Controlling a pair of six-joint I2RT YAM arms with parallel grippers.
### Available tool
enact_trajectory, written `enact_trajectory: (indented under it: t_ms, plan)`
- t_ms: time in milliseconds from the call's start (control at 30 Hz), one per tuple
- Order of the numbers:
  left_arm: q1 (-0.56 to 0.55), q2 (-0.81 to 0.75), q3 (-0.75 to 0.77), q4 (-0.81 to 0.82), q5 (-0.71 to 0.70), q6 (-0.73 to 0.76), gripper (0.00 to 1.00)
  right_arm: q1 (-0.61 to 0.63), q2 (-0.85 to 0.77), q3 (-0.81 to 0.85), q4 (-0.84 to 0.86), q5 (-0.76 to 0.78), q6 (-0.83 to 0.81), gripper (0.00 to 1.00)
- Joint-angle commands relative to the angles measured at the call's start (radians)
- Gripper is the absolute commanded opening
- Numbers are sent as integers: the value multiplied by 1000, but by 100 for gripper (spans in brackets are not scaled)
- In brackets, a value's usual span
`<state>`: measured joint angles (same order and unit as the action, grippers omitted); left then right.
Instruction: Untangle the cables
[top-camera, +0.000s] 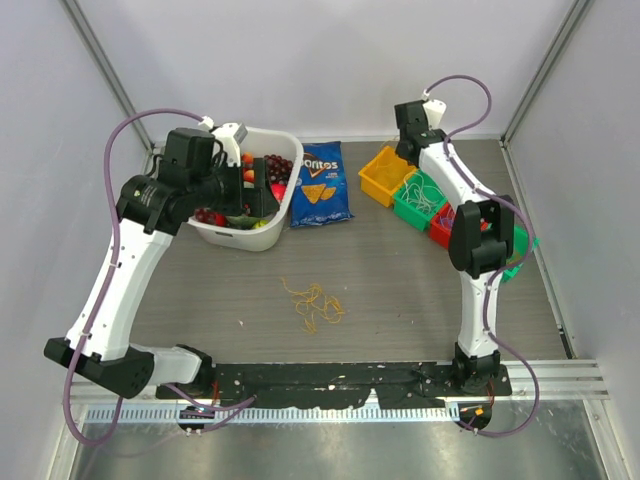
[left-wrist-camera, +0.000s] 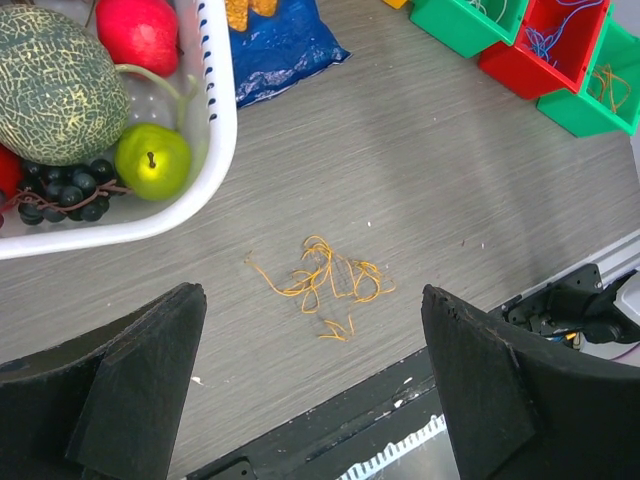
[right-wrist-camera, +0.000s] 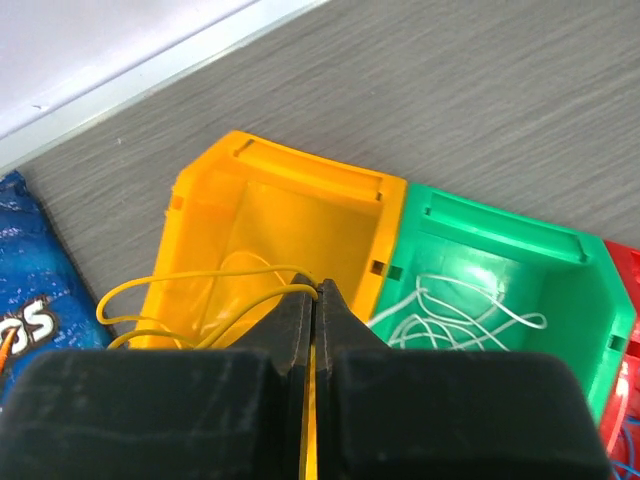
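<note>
Orange cables (left-wrist-camera: 325, 280): loose tangle lying flat on the grey tabletop (left-wrist-camera: 480, 180), near its front edge and well apart from the bins.
Yellow cable (right-wrist-camera: 200, 275): pinched in the right gripper (right-wrist-camera: 316, 290), which is closed on it above the yellow bin (right-wrist-camera: 280, 165).
Left gripper (left-wrist-camera: 310, 300): jaws spread wide, holding nothing, high above the white fruit basket.
White cables (right-wrist-camera: 470, 315): inside the green bin (right-wrist-camera: 500, 225).
Risk: the yellow loops reach past the bin wall toward the chip bag (right-wrist-camera: 30, 300), so on release the cable may slide outside or cling to the jaws.
</note>
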<state>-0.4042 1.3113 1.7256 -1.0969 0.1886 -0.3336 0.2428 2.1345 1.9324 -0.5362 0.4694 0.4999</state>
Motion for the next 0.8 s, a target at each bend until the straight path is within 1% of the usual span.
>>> enact_trajectory:
  t_ms: [0, 100, 200, 333, 367, 433, 533, 633, 700, 767]
  plan:
    - [5, -7, 23, 6, 14, -5, 93, 49, 90, 143, -62, 122, 3, 1]
    - [4, -3, 35, -21, 8, -15, 93, 72, 158, 223, -90, 170, 6, 1]
    - [4, 8, 52, -50, 5, -16, 93, 88, 199, 257, -143, 267, 29, 1]
    - [4, 20, 80, -84, -12, -8, 93, 90, 182, 214, -140, 322, 48, 1]
    - [5, 22, 80, -84, -12, -12, 93, 86, 151, 167, -125, 330, 34, 1]
    - [4, 23, 71, -75, -6, -15, 93, 85, 119, 102, -65, 328, 2, 0]
    - [4, 31, 71, -70, 6, -15, 93, 81, 117, 83, -38, 311, -27, 1]
    - [4, 31, 66, -63, 17, -22, 93, 72, 128, 59, 42, 185, -69, 1]
    - [5, 28, 68, -69, 28, -31, 93, 72, 162, 77, 73, 164, -89, 4]
    - [5, 17, 68, -75, 29, -33, 93, 70, 194, 128, 33, 166, -84, 6]
